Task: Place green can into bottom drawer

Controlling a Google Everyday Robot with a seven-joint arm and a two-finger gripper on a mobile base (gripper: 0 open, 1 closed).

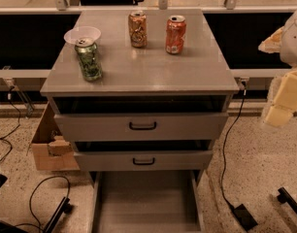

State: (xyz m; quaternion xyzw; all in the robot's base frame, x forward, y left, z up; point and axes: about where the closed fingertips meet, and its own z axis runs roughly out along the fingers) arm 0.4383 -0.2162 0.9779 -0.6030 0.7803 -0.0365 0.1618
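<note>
The green can [89,59] stands upright on the front left of the grey cabinet top [148,72]; it has dark green mottled sides and a silver top. The bottom drawer [146,200] is pulled far out at the foot of the cabinet, and its flat grey floor shows nothing in it. My gripper [268,81] is at the right edge of the view, right of the cabinet and level with its top. Its pale yellow fingers [283,101] stand apart, open and empty, far from the can.
A brown-gold can [137,29] and an orange-red can [175,34] stand at the back of the top. A clear plastic bowl [82,34] sits just behind the green can. Two upper drawers [142,126] are slightly open. A cardboard box [49,147] and cables [41,193] lie on the floor.
</note>
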